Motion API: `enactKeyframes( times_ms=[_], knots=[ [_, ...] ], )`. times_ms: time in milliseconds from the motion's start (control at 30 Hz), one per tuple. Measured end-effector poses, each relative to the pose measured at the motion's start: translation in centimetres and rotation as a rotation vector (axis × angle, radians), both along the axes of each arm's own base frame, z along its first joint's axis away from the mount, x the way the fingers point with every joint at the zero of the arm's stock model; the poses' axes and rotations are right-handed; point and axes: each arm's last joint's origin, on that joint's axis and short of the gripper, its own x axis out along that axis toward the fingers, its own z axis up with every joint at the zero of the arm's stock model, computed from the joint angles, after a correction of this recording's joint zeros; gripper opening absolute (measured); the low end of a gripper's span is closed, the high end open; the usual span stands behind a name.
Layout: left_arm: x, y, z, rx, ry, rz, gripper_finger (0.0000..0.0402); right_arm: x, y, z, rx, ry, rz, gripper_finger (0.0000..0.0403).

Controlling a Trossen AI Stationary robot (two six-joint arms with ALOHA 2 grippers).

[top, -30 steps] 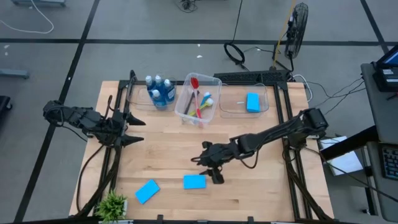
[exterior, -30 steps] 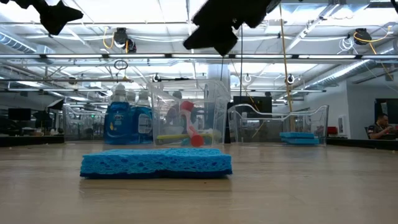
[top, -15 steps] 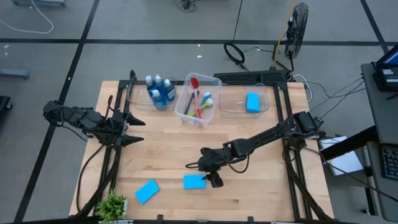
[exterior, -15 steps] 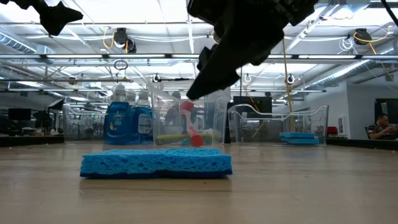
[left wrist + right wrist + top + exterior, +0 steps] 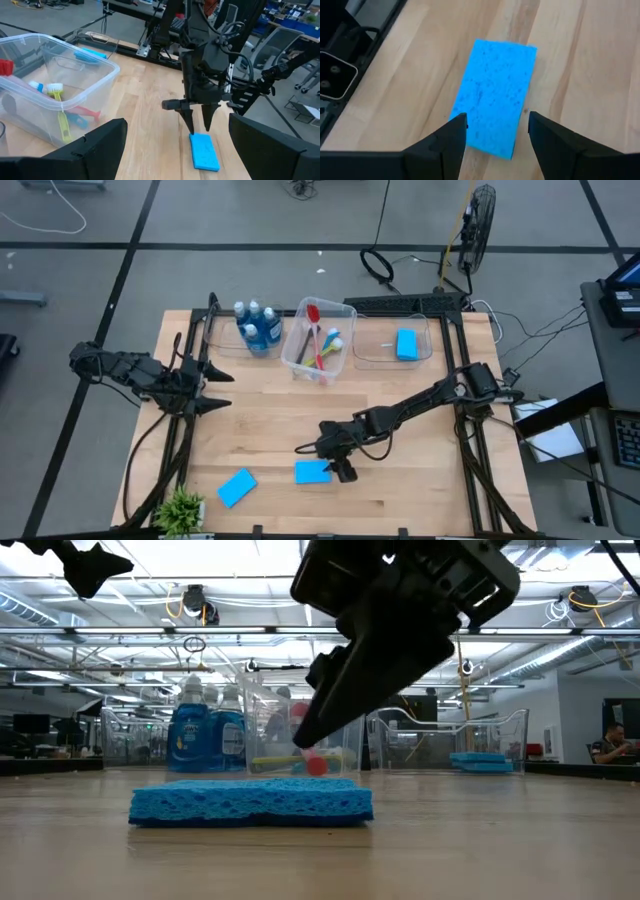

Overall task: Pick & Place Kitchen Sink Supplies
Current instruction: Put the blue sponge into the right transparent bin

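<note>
Right gripper (image 5: 492, 132) hovers w/ fingers spread, nothing held, sponge (image 5: 495, 95) right below. Pick step imo; next: drop straight down & squeeze across its narrow side.

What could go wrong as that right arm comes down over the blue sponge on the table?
1. The sponge lies flat on the wood, so the right gripper, jaws open astride one end, might pinch only an edge and drop it.
2. Descending too far, the fingertips could jam into the table.
3. A push could slide the sponge instead of gripping it.
</note>
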Motion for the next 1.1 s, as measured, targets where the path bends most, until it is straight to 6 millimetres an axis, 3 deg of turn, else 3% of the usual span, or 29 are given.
enactKeyframes(
  times_ms=[300,633,900,1100],
  knots=[
    [0.0,0.0,0.0,-0.029,0.001,0.007,0.0349,0.7,0.0,-0.8,-0.012,-0.051,0.021,0.0201],
    [0.0,0.0,0.0,-0.036,-0.002,0.008,0.0349,0.8,-1.2,-1.0,-0.095,-0.051,0.000,0.0201],
    [0.0,0.0,0.0,-0.039,-0.005,0.009,0.0349,1.2,-0.7,-4.4,-0.040,0.032,0.012,0.0201],
    [0.0,0.0,0.0,-0.039,-0.005,0.009,0.0349,1.3,-1.0,-4.9,-0.046,0.045,-0.013,0.0201]
  ],
)
